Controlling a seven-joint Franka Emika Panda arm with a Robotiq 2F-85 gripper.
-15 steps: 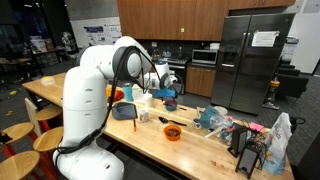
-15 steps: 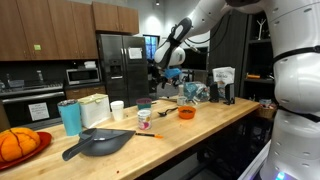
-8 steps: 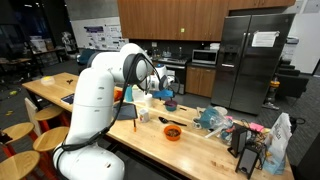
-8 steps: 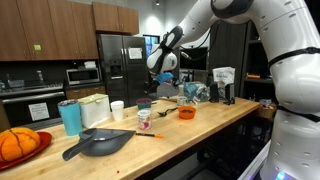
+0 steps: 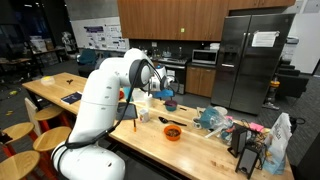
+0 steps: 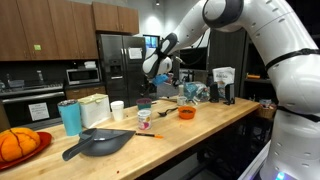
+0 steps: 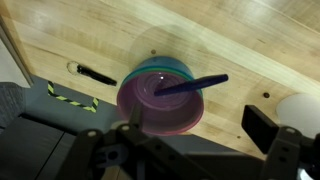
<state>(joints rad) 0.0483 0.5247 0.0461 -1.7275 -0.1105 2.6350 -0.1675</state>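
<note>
1. Gripper (image 6: 155, 76) has come down and left over the last second, with the arm folding in. It now hangs above the stacked bowls (image 7: 160, 95), not touching them.
2. Jaws stand wide apart with nothing between them.
3. Stacked bowls sit at the far edge of the wood countertop (image 7: 240, 40). In the wrist view the white cup (image 7: 300, 108) is near on the right, and the black marker (image 7: 97, 75) and striped floor tape (image 7: 70, 98) are on the left. An orange bowl (image 6: 186, 113) sits further right in an exterior view.
4. Risk: the spoon (image 7: 190, 85) lies loose in the top bowl, handle poking past the rim to the right. A finger dropping straight down would likely hit the handle and flip it out.
5. Risk: the bowls look like thin, smooth plastic, loosely nested. A pinch on one rim could lift only the top bowl or tip the stack, and the glossy wall could slip.
6. Risk: with the jaws this wide, the white cup could get clipped.
7. Materials:
   - Bowls: round, shallow and glossy, purple with a teal rim showing.
   - Spoon: blue-purple plastic with a flat handle.
   - Countertop: matte butcher-block grain.
   - Marker: slim black cylinder.
   - Floor tape: yellow-black stripes.
</note>
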